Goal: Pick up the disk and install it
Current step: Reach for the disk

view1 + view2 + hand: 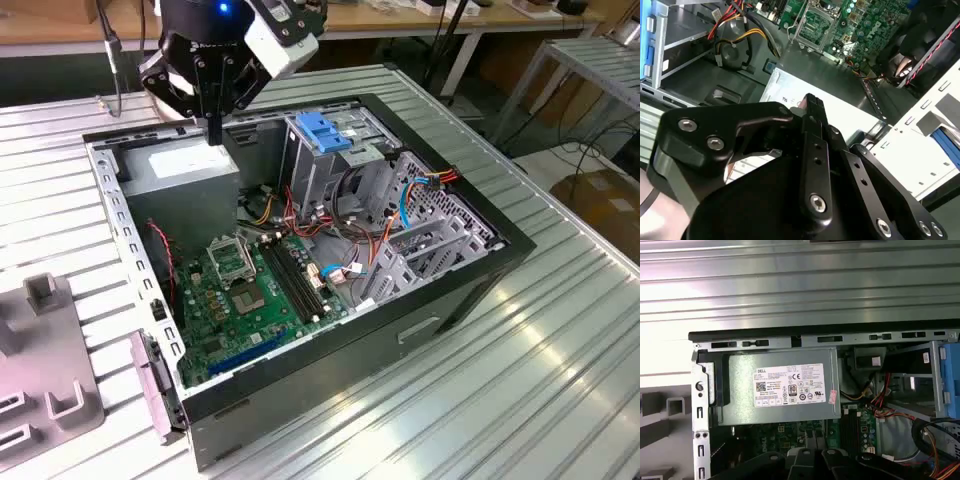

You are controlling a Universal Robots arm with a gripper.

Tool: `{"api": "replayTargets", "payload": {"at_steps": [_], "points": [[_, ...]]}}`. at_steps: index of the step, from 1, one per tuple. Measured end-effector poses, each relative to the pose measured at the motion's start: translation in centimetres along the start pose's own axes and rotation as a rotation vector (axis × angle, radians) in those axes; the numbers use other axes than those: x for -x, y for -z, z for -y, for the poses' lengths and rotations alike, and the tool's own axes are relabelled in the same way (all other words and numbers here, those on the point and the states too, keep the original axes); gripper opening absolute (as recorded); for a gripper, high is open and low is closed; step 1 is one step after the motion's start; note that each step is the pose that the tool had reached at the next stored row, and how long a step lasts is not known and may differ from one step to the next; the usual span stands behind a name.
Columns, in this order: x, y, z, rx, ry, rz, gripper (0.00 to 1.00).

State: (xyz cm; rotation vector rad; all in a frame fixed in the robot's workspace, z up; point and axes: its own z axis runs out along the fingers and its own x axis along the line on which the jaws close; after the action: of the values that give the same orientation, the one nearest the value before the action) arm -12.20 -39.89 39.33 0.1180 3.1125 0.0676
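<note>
The disk is out of view. My gripper [213, 135] hangs over the open computer case [470, 270], at its corner toward the exterior view's upper left. Its black fingers are shut with nothing between them. The fingertips sit just above the grey power supply [185, 165] with its white label [790, 386]. In the second wrist view the gripper [812, 102] points down at that label [845, 112]. In the first wrist view the gripper [815, 454] shows against the edge of the power supply [777, 407].
A tall metal cage with a blocky blue tab [320, 130] stands in the case beside the power supply. A green motherboard [240, 290] and loose coloured cables [400, 210] lie below. A grey slotted fixture [40, 350] rests on the ribbed metal table [560, 380] at the exterior view's left.
</note>
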Motion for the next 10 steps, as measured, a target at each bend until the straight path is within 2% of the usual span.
{"api": "replayTargets", "payload": {"at_steps": [2,10], "points": [[-0.79,0.02,0.06,0.0,0.0,0.0001,0.1],[-2.52,0.07,0.19,0.0,0.0,0.0,0.1]]}}
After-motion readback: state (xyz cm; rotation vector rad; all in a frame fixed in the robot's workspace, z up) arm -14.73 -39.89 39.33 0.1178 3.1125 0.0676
